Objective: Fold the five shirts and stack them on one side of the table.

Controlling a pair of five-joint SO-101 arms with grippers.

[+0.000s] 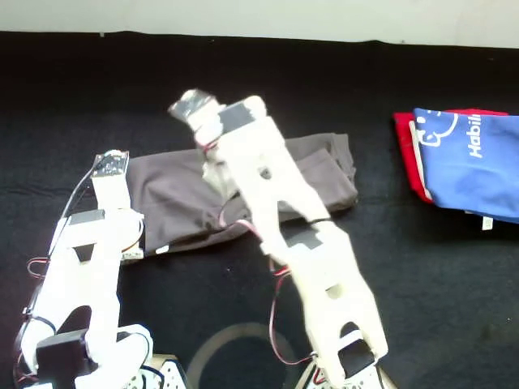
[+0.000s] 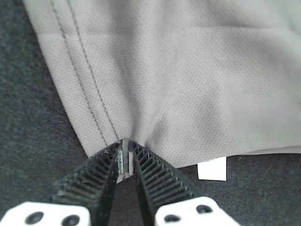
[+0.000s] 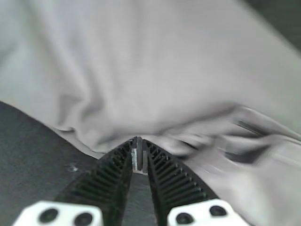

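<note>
A grey shirt (image 1: 166,194) lies flat and partly folded in the middle of the black table. My left gripper (image 2: 124,157) is shut on the stitched hem corner of the grey shirt (image 2: 188,84), close to a small white label (image 2: 212,169). My right gripper (image 3: 137,157) is shut on an edge of the same shirt (image 3: 141,70), where the cloth bunches into folds. In the high view the left arm (image 1: 97,235) stands at the shirt's left end and the right arm (image 1: 268,186) crosses over its middle. Both pinch points are hidden under the arms there.
At the right edge of the table lies a folded blue shirt (image 1: 474,162) on top of a folded red shirt (image 1: 408,146). Bare black table (image 1: 203,300) stretches along the front, the back and between the grey shirt and the stack.
</note>
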